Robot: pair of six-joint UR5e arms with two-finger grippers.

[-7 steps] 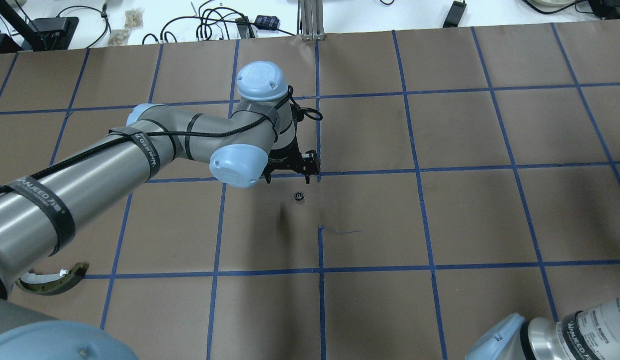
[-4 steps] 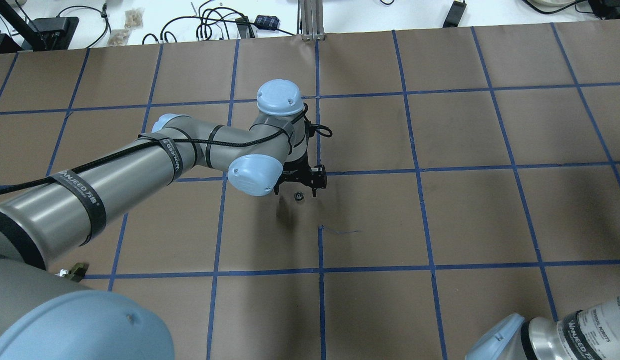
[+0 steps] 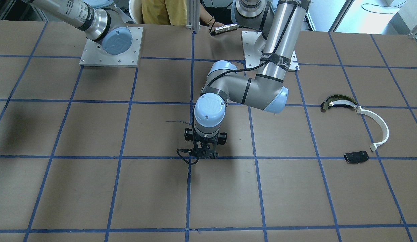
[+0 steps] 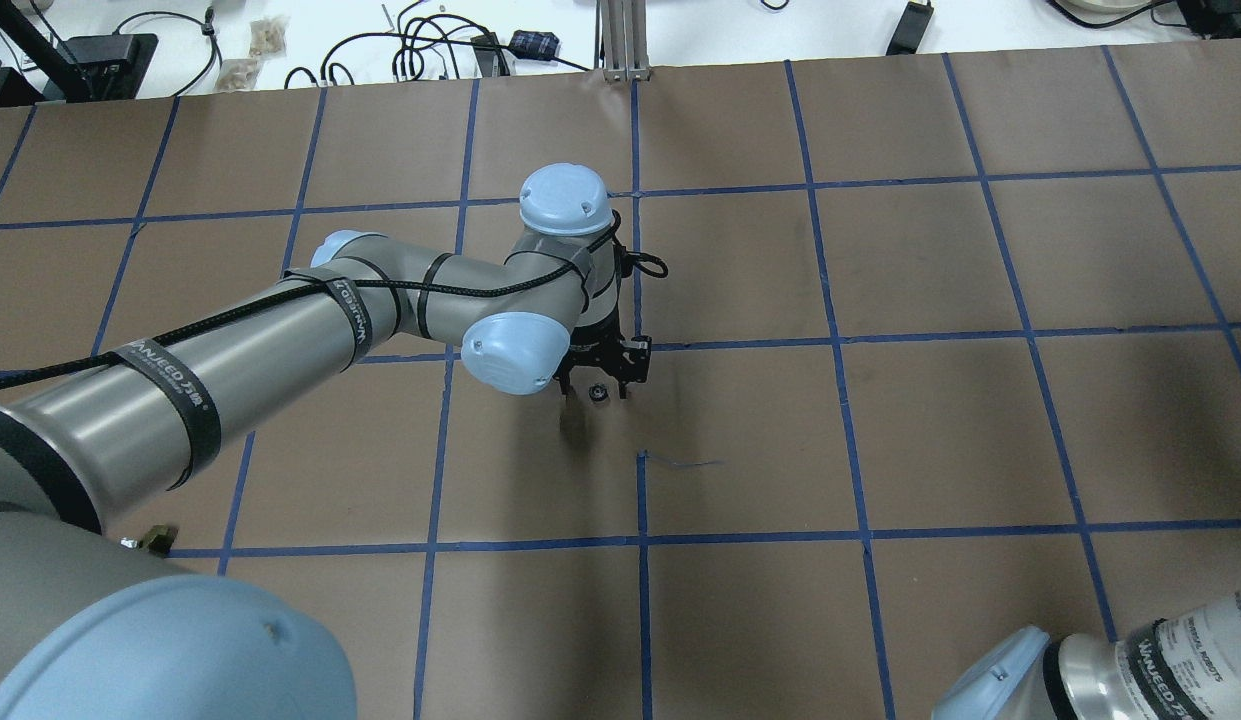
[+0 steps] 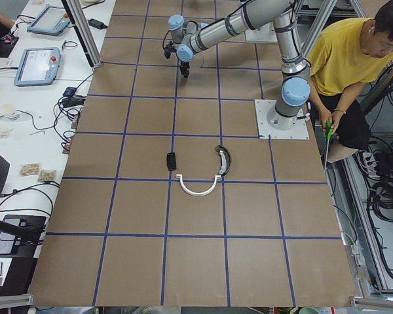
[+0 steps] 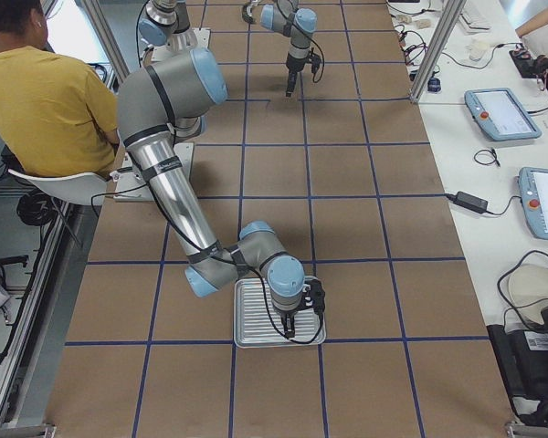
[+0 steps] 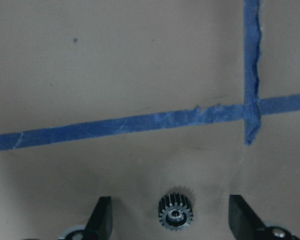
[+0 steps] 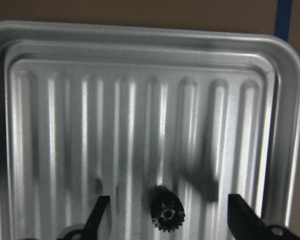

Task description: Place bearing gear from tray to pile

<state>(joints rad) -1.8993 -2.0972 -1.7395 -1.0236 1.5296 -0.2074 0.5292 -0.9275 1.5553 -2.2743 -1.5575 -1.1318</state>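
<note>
Black with a bright hub, one small gear (image 7: 175,212) lies flat on the brown paper of the bench (image 7: 90,60), just below a crossing of blue tape (image 7: 140,122). A second gear (image 8: 166,214) lies on the ribbed floor of the metal tray (image 8: 140,30).

The left end effector (image 4: 596,388) points straight down from a long forward reach. Its jaws are spread, with a finger on either side of the first gear and clear of it. The right end effector (image 8: 170,220) hangs over the tray, jaws apart astride the second gear.

You'll find the pile well off to the robot's left: white arc strip (image 3: 379,124), flat black piece (image 3: 356,157) and dark curved piece (image 3: 336,102).

From the front, the wrist (image 3: 209,112) hides the bench gear. Overhead, the right arm (image 4: 1130,660) is cut off at the corner.

A second ago the left end effector stood just beyond the gear; now it straddles it.
</note>
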